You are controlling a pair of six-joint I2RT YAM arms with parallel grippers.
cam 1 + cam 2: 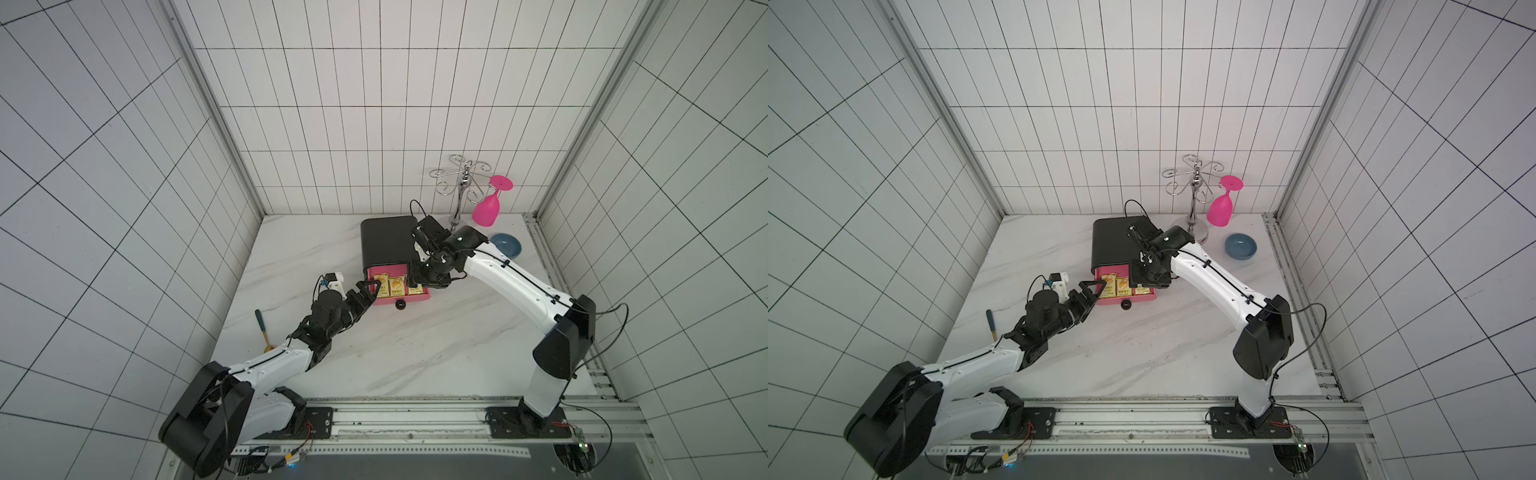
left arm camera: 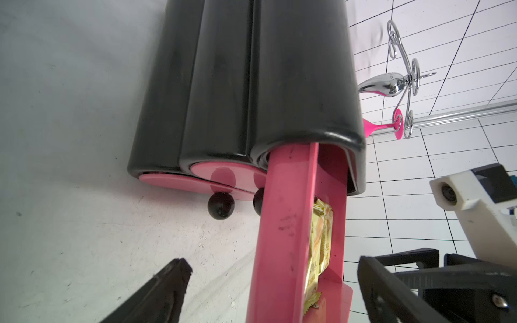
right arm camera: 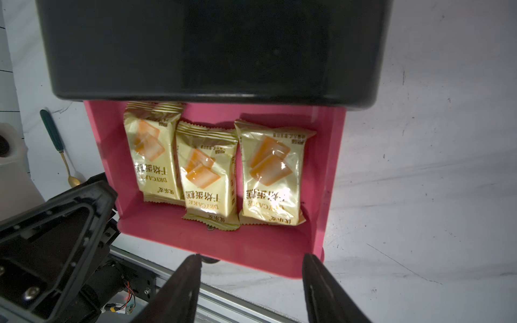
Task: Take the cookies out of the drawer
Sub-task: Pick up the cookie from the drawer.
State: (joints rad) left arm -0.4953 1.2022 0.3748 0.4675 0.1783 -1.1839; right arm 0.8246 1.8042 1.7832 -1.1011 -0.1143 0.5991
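The black cabinet [image 1: 386,241] has its top pink drawer [image 1: 420,296] pulled out. Three yellow cookies packets lie side by side in it [image 3: 151,156] [image 3: 207,179] [image 3: 272,173], each with an orange biscuit picture; both top views show them [image 1: 395,284] [image 1: 1123,286]. My right gripper [image 3: 251,257] hangs open above the drawer's front wall [image 3: 251,246], holding nothing. My left gripper [image 2: 274,265] is open with its fingers either side of the drawer's left side wall [image 2: 285,223], and a packet [image 2: 321,237] shows just inside that wall.
A blue-handled gold spoon [image 1: 262,328] lies on the table left of my left arm. A blue bowl [image 1: 506,245] sits at the back right, beside a chrome rack [image 1: 459,187] with a pink glass [image 1: 488,208] hanging from it. The lower drawers are shut, knobs [image 2: 221,205] sticking out.
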